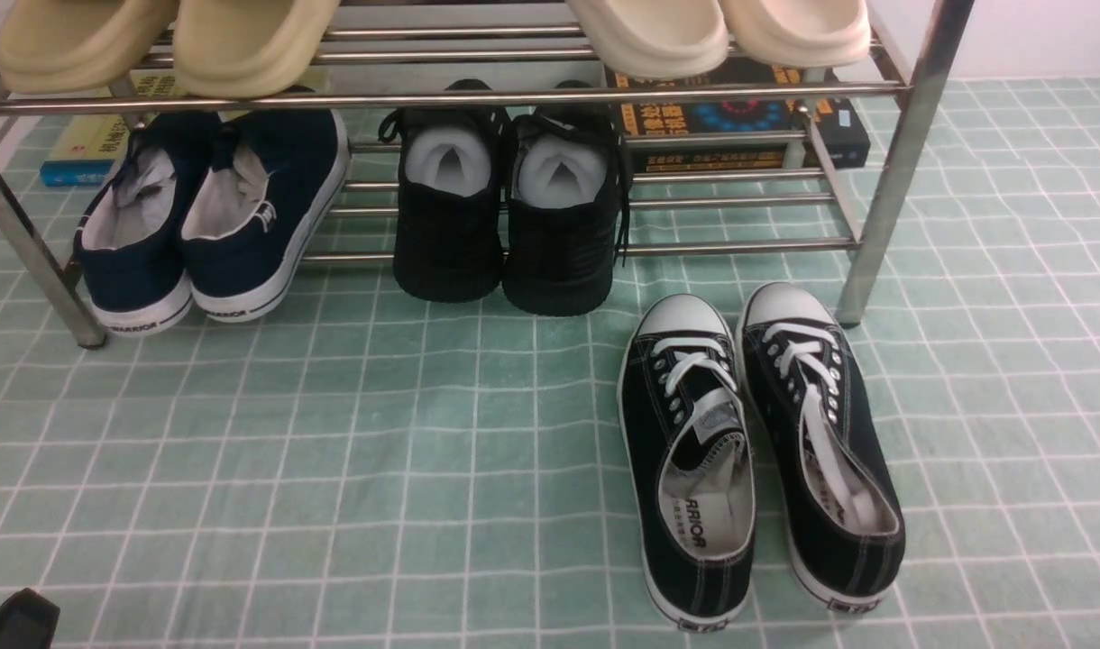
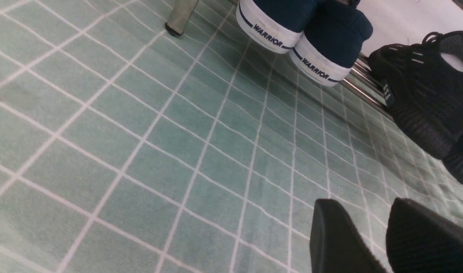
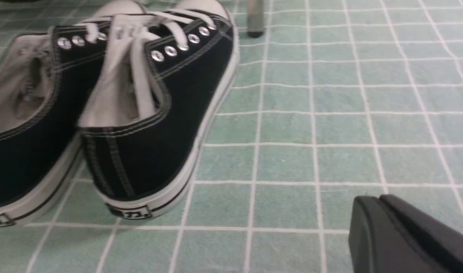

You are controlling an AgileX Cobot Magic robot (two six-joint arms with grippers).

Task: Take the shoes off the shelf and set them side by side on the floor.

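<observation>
My right hand (image 3: 372, 216) low over floor (image 3: 311, 113), fingers pressed together, empty. Left hand (image 2: 372, 235) slightly parted, empty. Black canvas sneakers (image 3: 148, 113) just beside right hand, side by side, upright, white laces loose.

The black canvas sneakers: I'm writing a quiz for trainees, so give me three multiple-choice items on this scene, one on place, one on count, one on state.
1. Where are the black canvas sneakers?
A. on the shelf's upper tier
B. on the floor by the shelf's right front leg
C. held in a claw

2. How many pairs sit on the shelf's lower tier?
A. two
B. one
C. four

3. How is the right claw?
A. shut on a lace
B. wide open over a shoe
C. shut and empty, apart from the shoes

Answers: 1 B, both stand side by side on the floor. 2 A, the navy slip-ons and the all-black shoes. 3 C, its fingers meet with nothing between.
</observation>
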